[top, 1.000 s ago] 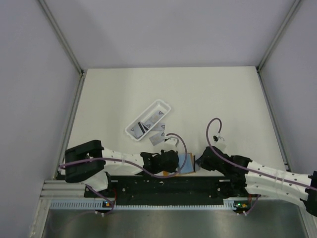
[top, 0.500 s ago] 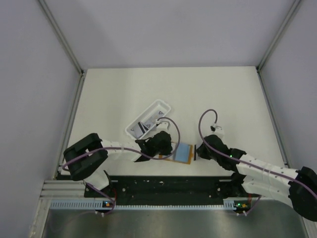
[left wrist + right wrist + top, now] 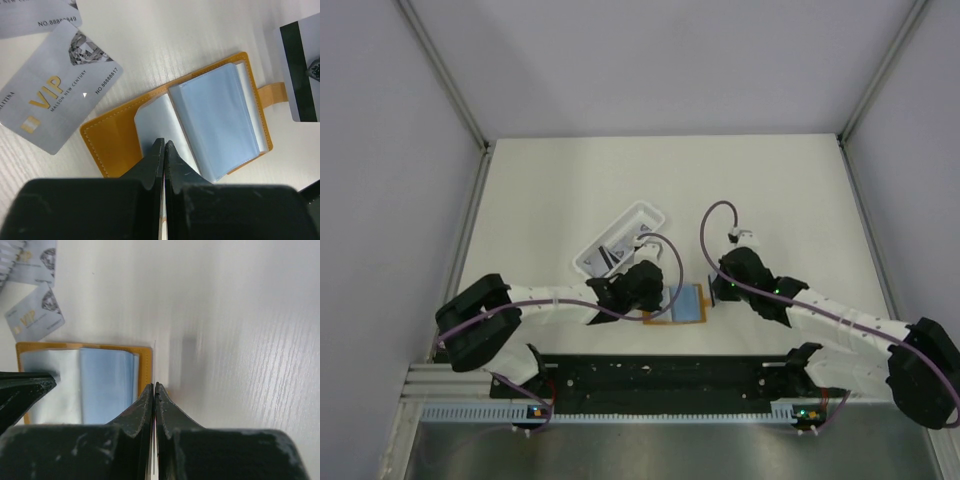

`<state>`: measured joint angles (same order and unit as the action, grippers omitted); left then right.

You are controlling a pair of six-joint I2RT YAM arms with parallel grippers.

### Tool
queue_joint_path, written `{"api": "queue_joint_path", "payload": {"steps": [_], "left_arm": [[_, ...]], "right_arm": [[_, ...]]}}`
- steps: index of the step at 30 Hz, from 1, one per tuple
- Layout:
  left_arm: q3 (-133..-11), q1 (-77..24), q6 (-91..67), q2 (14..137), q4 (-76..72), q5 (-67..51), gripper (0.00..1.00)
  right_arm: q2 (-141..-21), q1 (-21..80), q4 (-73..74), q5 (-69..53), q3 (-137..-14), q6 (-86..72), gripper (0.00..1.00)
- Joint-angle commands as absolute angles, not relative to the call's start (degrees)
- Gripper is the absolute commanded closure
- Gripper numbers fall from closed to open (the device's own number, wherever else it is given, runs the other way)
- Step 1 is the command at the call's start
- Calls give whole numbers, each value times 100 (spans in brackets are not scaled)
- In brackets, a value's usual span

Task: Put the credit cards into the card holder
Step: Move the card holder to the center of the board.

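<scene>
The card holder [image 3: 687,304] lies open on the table, orange-tan outside with pale blue-grey sleeves [image 3: 220,120]. My left gripper [image 3: 164,145] is shut, its tips on the holder's left pale leaf, which seems pinched between them. My right gripper [image 3: 154,385] is shut on a credit card held edge-on [image 3: 154,360] just right of the holder's right edge. That card shows in the left wrist view as white with a black stripe [image 3: 298,70]. A grey VIP card [image 3: 60,110] and another card [image 3: 35,17] lie loose on the table left of the holder.
A long white plastic tray [image 3: 618,240] with more cards in it stands just beyond the left gripper [image 3: 656,293]. The right gripper [image 3: 716,290] sits at the holder's right side. The black rail [image 3: 660,375] runs along the near edge.
Both grippers have moved away from the near edge toward the tray. The open card holder moved with the left gripper. The right gripper stayed at the holder's right edge.
</scene>
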<state>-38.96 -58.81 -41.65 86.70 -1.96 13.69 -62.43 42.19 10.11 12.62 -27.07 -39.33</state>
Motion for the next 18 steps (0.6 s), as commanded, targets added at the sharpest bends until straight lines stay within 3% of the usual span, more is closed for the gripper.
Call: {"api": "queue_joint_path", "payload": {"steps": [1, 6, 18], "left_arm": [[-4245, -5880, -3938, 8122, 193, 1591, 100], [-4385, -5880, -3876, 8033, 185, 1521, 100], [-4482, -5889, -3850, 8297, 44, 1275, 100]], "right_arm": [[-5828, 4184, 1502, 1284, -3357, -3647, 100], [-5853, 4184, 1503, 651, -3323, -3955, 100], [-6082, 4192, 695, 572, -2523, -4368, 100]]}}
